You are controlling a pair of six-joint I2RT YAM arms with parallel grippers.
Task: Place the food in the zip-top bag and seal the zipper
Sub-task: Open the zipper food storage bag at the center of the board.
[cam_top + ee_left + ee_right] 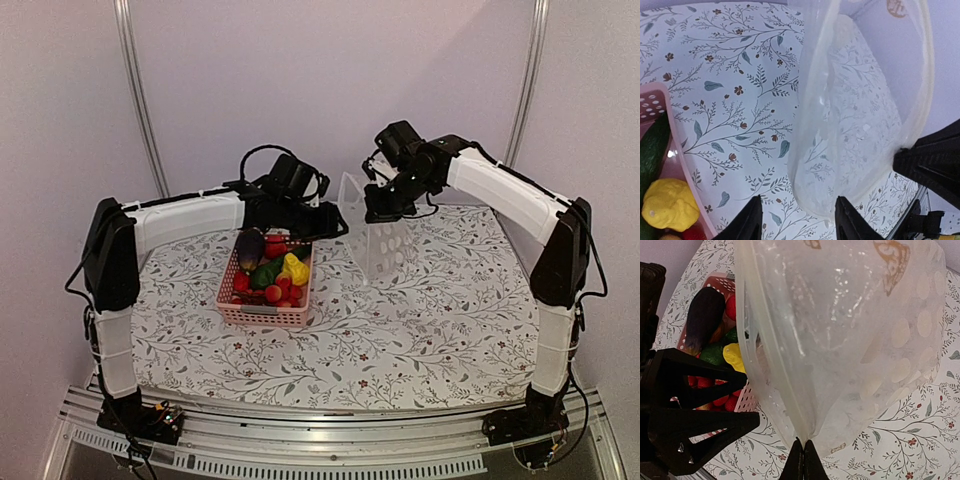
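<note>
The clear dotted zip-top bag (382,245) hangs to the right of the basket, its mouth held up and open. My right gripper (385,208) is shut on the bag's mouth edge; in the right wrist view its fingertips (803,460) pinch the zipper strip (774,357). My left gripper (330,222) is open and empty, just left of the bag; in the left wrist view it (797,222) hovers at the bag's open mouth (855,125). The food (268,272) lies in the pink basket: a dark purple eggplant (704,315), a yellow piece (667,204), green and red ones.
The pink slotted basket (262,314) sits left of centre on the floral tablecloth (420,330). The left gripper's black fingers (695,375) reach between basket and bag. Metal frame posts stand at the back corners.
</note>
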